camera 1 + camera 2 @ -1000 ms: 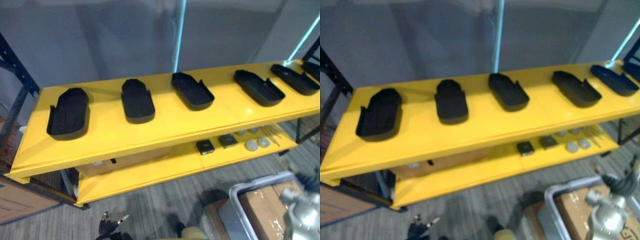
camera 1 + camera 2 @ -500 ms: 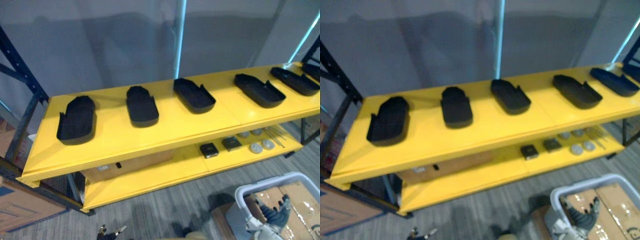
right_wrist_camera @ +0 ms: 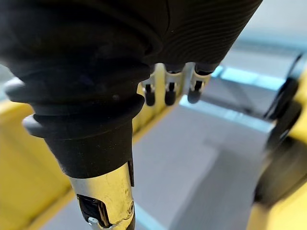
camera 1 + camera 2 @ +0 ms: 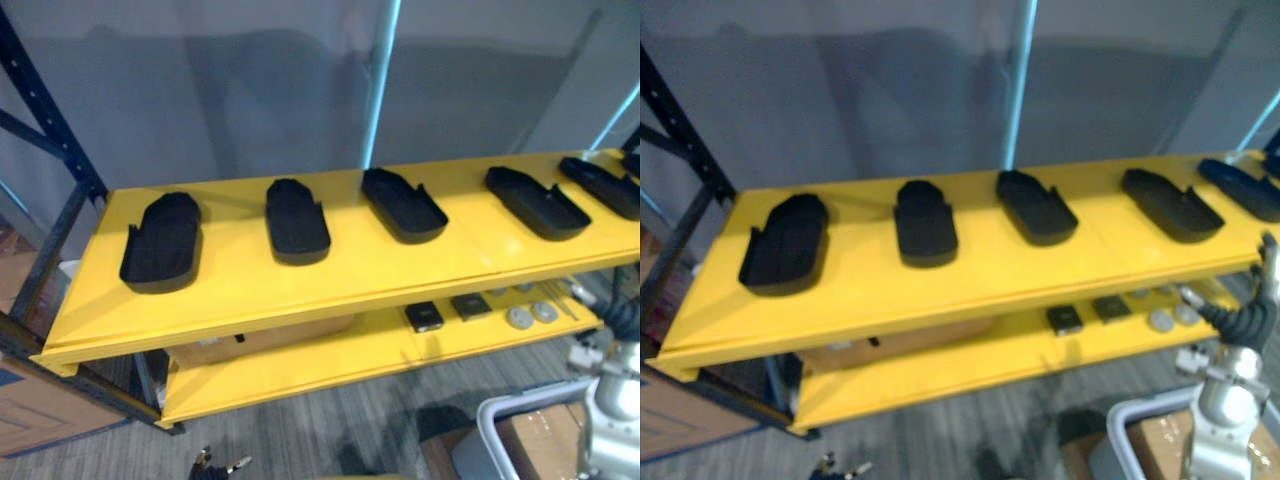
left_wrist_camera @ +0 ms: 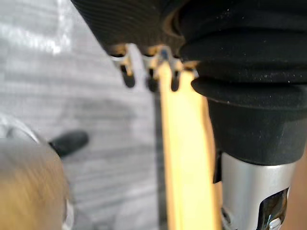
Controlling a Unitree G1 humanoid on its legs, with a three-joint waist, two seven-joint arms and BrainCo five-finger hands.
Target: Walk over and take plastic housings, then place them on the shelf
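Several black plastic housings lie in a row on the top board of the yellow shelf [image 4: 300,290]: one at the left [image 4: 162,243], then one [image 4: 297,218], a middle one [image 4: 404,204], and three more to the right [image 4: 536,202] [image 4: 605,187]. My right hand [image 4: 1250,318] is raised at the lower right, in front of the shelf's right end, apart from every housing. Its fingers [image 3: 168,93] are relaxed and hold nothing. My left hand [image 5: 128,76] hangs down over the grey floor beside a yellow shelf edge, fingers straight and empty.
The lower board [image 4: 330,355] carries small dark boxes [image 4: 424,317] and round silver parts [image 4: 520,317]. A grey bin [image 4: 500,420] with cardboard stands at the lower right. A cardboard box [image 4: 30,410] and a dark rack upright [image 4: 45,110] are on the left.
The camera has shifted a little, so the shelf sits slightly further right. My right hand has risen from over the grey bin to beside the shelf's right end.
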